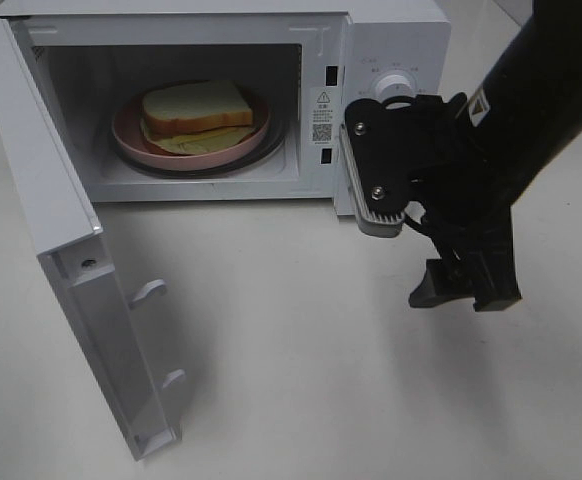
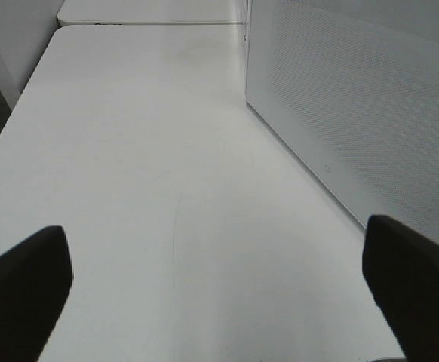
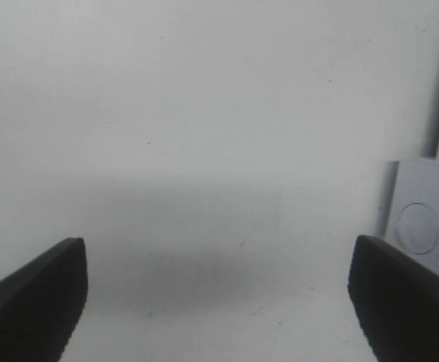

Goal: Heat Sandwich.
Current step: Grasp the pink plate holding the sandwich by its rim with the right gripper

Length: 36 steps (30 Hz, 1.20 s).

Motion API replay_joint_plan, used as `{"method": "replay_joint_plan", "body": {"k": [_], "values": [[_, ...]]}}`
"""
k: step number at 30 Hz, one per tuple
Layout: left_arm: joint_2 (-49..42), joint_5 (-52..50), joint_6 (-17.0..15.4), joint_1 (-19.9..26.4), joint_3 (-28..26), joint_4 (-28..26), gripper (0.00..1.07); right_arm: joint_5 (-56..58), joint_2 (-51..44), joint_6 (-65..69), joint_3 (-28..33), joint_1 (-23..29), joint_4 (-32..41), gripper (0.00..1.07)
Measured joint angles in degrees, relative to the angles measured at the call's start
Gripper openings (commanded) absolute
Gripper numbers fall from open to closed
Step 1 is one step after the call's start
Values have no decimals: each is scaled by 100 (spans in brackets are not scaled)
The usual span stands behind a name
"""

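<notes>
A white microwave [image 1: 401,40] is standing on a white table [image 1: 301,380] with its door [image 1: 61,250] swinging wide open toward the left of the high view. Two white latch hooks [image 1: 149,292] are sticking out from the door's inner edge.

The sandwich [image 1: 196,108] is sitting inside the oven cavity on a round pink plate [image 1: 131,135]. Its thick white top slice is facing up, and yellow filling is showing beneath it.

A sticker [image 1: 323,115] is showing on the frame just right of the cavity. It is carrying a warning triangle above and a QR code below, and its lines of print are too small to read. A white dial [image 1: 396,88] is sitting on the control panel, ringed by small markings that are also unreadable.

The black right arm is reaching in from the upper right, hanging in front of the control panel. The right gripper [image 1: 463,290] is pointing down at the table with its jaws spread wide, gripping nothing; its wrist view is showing bare table between the fingertips [image 3: 35,302].

The left gripper [image 2: 219,294] is likewise gaping wide and empty, hovering over the table beside the microwave's perforated side wall.
</notes>
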Motion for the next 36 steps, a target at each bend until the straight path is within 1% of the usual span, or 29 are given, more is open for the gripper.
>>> {"method": "replay_joint_plan", "body": {"k": [1, 5, 6, 8, 12, 13, 15, 19, 21, 22, 25, 28, 29, 32, 33, 36], "values": [[0, 0, 0, 0, 0, 0, 101, -57, 138, 0, -183, 97, -178, 88], [0, 0, 0, 0, 0, 0, 101, -149, 361, 0, -435, 241, -435, 87], [0, 0, 0, 0, 0, 0, 101, -241, 539, 0, -653, 338, -573, 87], [0, 0, 0, 0, 0, 0, 101, -309, 613, 0, -756, 367, -613, 87], [0, 0, 0, 0, 0, 0, 101, -584, 1037, 0, -1197, 476, -848, 87], [0, 0, 0, 0, 0, 0, 101, -584, 1037, 0, -1197, 476, -848, 87], [0, 0, 0, 0, 0, 0, 101, -785, 1312, 0, -1404, 510, -1008, 87], [0, 0, 0, 0, 0, 0, 101, -974, 1553, 0, -1570, 516, -1060, 86], [0, 0, 0, 0, 0, 0, 101, -1049, 1816, 0, -1811, 516, -1089, 86], [0, 0, 0, 0, 0, 0, 101, -1049, 1816, 0, -1811, 516, -1089, 86], [0, 0, 0, 0, 0, 0, 101, -1100, 2154, 0, -2172, 516, -1106, 85], [0, 0, 0, 0, 0, 0, 101, -1123, 2303, 0, -2332, 516, -1117, 85], [0, 0, 0, 0, 0, 0, 101, -1163, 2475, 0, -2498, 516, -1123, 85], [0, 0, 0, 0, 0, 0, 101, -1203, 2733, 0, -2785, 516, -1129, 84], [0, 0, 0, 0, 0, 0, 101, -1203, 2733, 0, -2785, 516, -1129, 84], [0, 0, 0, 0, 0, 0, 101, -1255, 3071, 0, -3128, 516, -1129, 83]]}}
